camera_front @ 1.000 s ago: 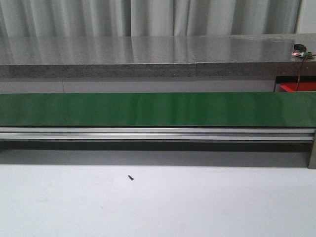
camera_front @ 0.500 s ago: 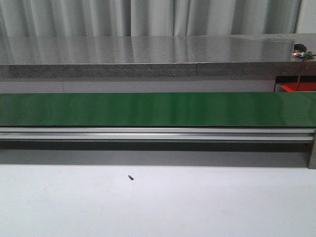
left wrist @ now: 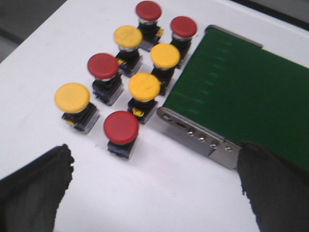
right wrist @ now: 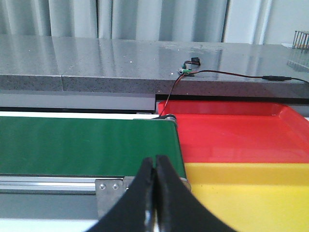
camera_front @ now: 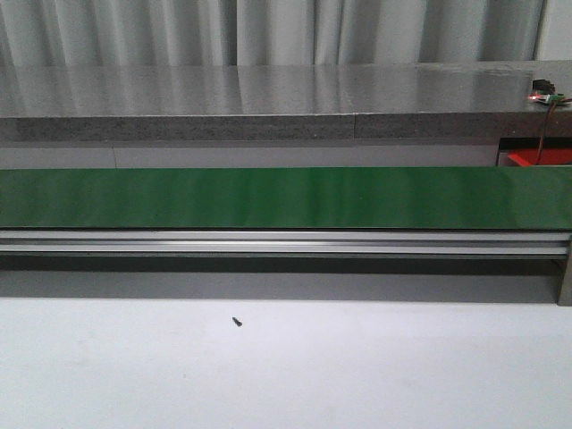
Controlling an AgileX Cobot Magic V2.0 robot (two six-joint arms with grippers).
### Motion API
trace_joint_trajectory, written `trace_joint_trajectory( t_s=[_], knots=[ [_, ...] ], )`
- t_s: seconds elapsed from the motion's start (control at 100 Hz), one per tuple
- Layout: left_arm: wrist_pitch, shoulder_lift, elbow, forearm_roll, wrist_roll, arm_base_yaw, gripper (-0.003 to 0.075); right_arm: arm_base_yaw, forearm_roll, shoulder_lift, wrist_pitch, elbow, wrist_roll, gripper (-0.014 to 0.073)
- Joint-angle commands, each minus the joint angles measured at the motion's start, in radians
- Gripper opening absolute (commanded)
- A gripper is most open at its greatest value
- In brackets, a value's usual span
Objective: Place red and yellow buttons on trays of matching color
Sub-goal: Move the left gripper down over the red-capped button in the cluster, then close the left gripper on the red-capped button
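Left gripper (left wrist: 154, 193) spread wide, empty, above eight red and yellow buttons (left wrist: 130, 72) clustered on white table (left wrist: 38, 63) beside green conveyor belt (left wrist: 241, 101). Right gripper (right wrist: 154, 193) pinched closed, empty, facing red tray (right wrist: 231, 130) and yellow tray (right wrist: 251, 193) at belt's end.

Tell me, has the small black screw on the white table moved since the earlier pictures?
No. The small black screw lies at the same spot below the green belt.
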Motion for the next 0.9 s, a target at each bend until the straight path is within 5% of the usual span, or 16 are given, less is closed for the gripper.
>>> trace_joint_trajectory(
  t_s=[0.0,0.25,0.89],
  knots=[
    [0.020,0.041,-0.064,-0.008,-0.017,0.055,0.0672,0.003,-0.003,-0.017,-0.075,-0.019,0.001,-0.0122],
    [0.141,0.214,-0.160,-0.006,0.019,0.100,0.0672,0.003,-0.003,-0.017,-0.075,-0.019,0.001,-0.0122],
    [0.113,0.551,-0.290,-0.084,0.047,0.098,0.0672,0.003,-0.003,-0.017,-0.075,-0.019,0.001,-0.0122]
  ],
)
